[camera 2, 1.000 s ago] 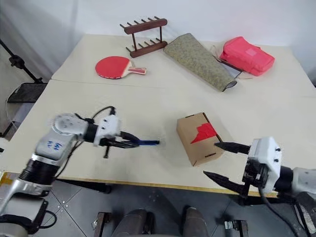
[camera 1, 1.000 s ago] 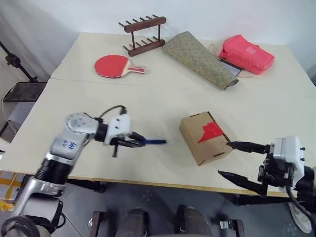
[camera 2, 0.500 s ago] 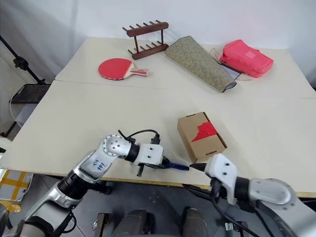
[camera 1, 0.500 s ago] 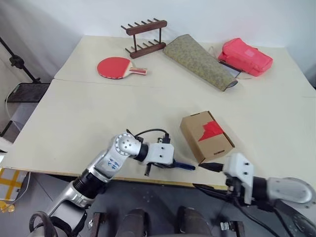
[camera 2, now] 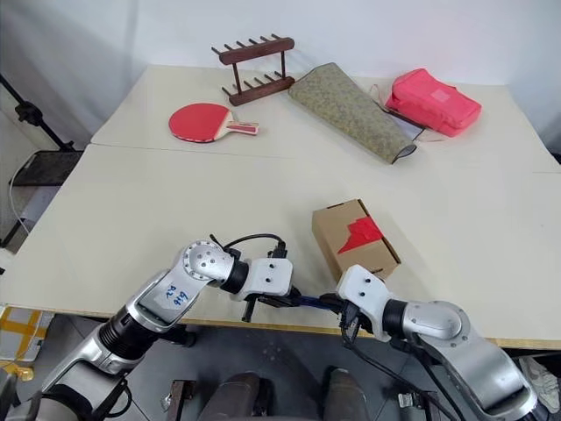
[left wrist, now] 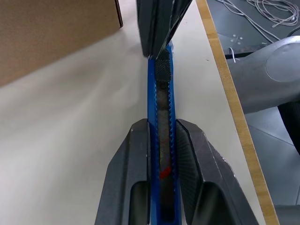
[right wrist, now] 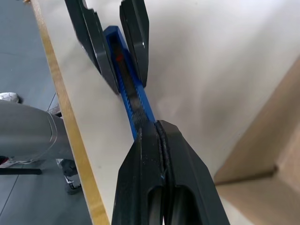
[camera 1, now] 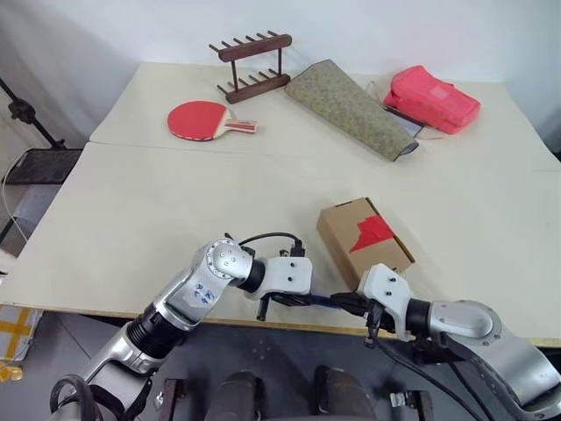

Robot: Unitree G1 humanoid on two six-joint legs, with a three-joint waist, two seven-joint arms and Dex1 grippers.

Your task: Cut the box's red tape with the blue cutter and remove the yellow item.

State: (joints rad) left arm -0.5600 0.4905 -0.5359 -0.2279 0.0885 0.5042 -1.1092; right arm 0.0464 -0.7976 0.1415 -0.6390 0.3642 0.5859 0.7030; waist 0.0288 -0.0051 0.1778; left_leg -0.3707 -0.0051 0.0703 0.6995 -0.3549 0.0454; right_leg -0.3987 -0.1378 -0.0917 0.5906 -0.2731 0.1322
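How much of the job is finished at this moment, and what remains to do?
Done: the blue cutter is picked up. In hand: the left hand grips its body while the right hand is shut on its far end. Left: the red tape on the box is uncut, and the box is closed.

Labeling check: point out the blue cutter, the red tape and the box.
blue cutter (left wrist: 161, 140), left wrist view, middle of its body ahead of the fingers.
red tape (camera 1: 372, 233), left eye view, centre of the patch.
box (camera 1: 340, 239), left eye view, bare cardboard side wall.
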